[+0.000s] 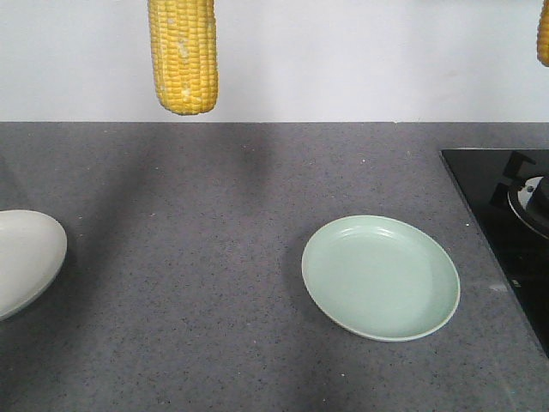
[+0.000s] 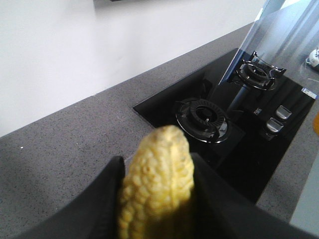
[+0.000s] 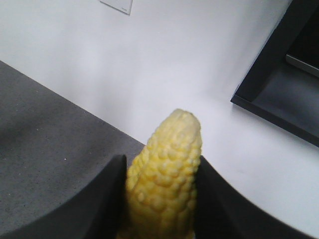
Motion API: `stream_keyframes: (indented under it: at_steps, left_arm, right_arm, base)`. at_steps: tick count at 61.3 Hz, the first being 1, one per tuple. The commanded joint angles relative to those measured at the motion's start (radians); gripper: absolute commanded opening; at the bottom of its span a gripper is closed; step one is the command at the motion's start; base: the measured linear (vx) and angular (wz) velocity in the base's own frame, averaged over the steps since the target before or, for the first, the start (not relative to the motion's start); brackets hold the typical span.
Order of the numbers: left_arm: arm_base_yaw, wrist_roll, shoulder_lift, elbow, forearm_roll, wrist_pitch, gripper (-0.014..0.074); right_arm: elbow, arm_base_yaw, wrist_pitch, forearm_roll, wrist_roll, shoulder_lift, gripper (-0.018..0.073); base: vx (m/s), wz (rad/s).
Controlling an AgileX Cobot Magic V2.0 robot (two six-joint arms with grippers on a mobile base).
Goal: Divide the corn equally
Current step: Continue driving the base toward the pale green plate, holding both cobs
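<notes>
First cob (image 2: 158, 186) pinched between left fingers (image 2: 92, 204) — second cob (image 3: 167, 172) between right fingers (image 3: 94, 201).

On the bench (image 1: 189, 283) a plate (image 1: 382, 279) lies right of the middle, apart from the hob (image 1: 506, 206) set into the right edge. A dish (image 1: 26, 257) sits at the left edge. The left cob (image 1: 183, 51) hangs above the back edge, and the right cob (image 1: 543, 34) above the back right corner.
</notes>
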Motion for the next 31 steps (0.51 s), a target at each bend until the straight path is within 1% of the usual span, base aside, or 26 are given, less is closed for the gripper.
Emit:
stream_keyframes:
  at_steps: [1, 31]
  left_arm:
    - [-0.001, -0.003, -0.043, -0.026, -0.038, -0.029, -0.0006]
    - [-0.001, -0.003, -0.043, -0.026, -0.038, -0.029, -0.0006]
  right_arm:
    - [-0.016, -0.004, -0.019, 0.004, -0.006, -0.015, -0.0004]
    - [-0.016, -0.004, -0.019, 0.004, -0.006, -0.015, -0.0004]
  base:
    - [0.02, 0.02]
    - [0.01, 0.01]
